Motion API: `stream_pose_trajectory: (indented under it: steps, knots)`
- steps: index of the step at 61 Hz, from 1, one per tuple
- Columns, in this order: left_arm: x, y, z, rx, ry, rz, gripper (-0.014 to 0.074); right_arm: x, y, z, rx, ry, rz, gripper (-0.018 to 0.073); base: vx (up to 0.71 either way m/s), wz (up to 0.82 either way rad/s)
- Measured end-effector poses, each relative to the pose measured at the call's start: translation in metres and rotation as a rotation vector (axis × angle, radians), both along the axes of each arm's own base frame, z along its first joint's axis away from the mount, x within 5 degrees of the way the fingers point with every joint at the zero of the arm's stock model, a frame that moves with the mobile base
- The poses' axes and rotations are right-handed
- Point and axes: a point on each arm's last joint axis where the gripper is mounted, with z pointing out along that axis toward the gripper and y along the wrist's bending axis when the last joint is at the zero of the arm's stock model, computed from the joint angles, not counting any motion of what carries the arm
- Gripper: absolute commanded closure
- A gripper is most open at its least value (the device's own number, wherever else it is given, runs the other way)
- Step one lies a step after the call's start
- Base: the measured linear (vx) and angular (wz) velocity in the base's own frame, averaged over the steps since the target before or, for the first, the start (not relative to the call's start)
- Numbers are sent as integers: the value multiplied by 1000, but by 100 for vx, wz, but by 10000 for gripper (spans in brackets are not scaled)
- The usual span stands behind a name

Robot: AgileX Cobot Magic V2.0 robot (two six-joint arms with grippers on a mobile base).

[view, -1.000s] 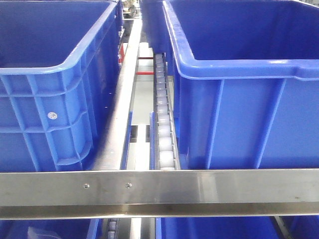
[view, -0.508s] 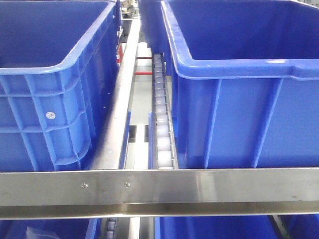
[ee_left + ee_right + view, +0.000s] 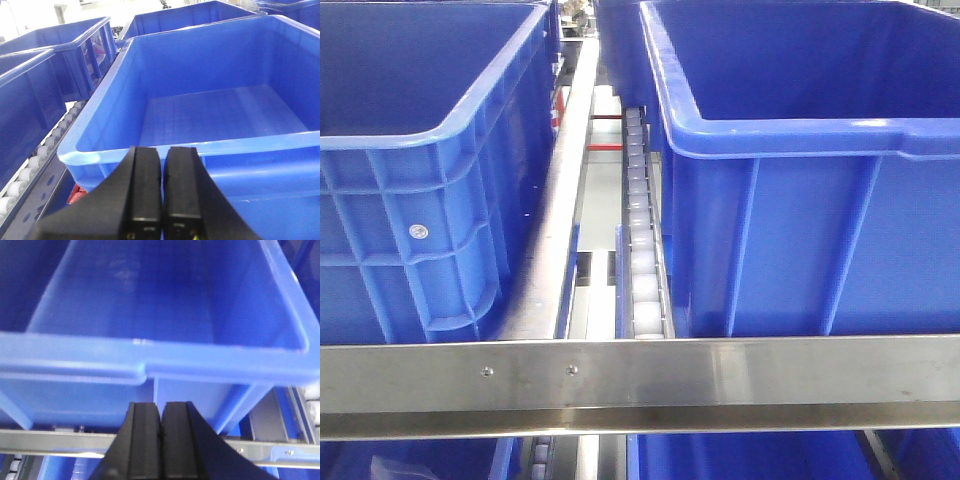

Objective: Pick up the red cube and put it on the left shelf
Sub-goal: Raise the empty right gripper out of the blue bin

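The left shelf fills the front view: a steel front rail (image 3: 720,385), a white roller track (image 3: 642,250) and two big dark-blue crates (image 3: 410,200) (image 3: 800,230). My left gripper (image 3: 163,150) is shut with nothing in it, just short of the near rim of an empty blue crate (image 3: 210,115). My right gripper (image 3: 161,405) is also shut and empty, below the front wall of another empty crate (image 3: 165,300). No red cube shows clearly. A small red patch (image 3: 75,194) peeks from under the crate corner in the left wrist view; I cannot tell what it is.
More blue crates (image 3: 55,55) stand behind and to the left, with rollers (image 3: 30,165) running between them. A lower tier with blue crates (image 3: 740,458) shows under the rail. A steel rail (image 3: 50,440) crosses beneath the right crate.
In the front view the crates and roller track have drifted a few pixels to the left. My right gripper has moved lower and sideways.
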Motion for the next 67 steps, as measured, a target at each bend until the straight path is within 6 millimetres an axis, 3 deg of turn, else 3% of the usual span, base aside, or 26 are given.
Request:
stream_pose_trajectory:
  steps: [49, 67]
  knots:
    - [0, 0, 0, 0, 0, 0, 491, -21, -4, -55, 75, -39, -54, 501, 0, 0]
    - [0, 0, 0, 0, 0, 0, 491, -24, -4, -53, 77, -86, -50, 501, -1, -5]
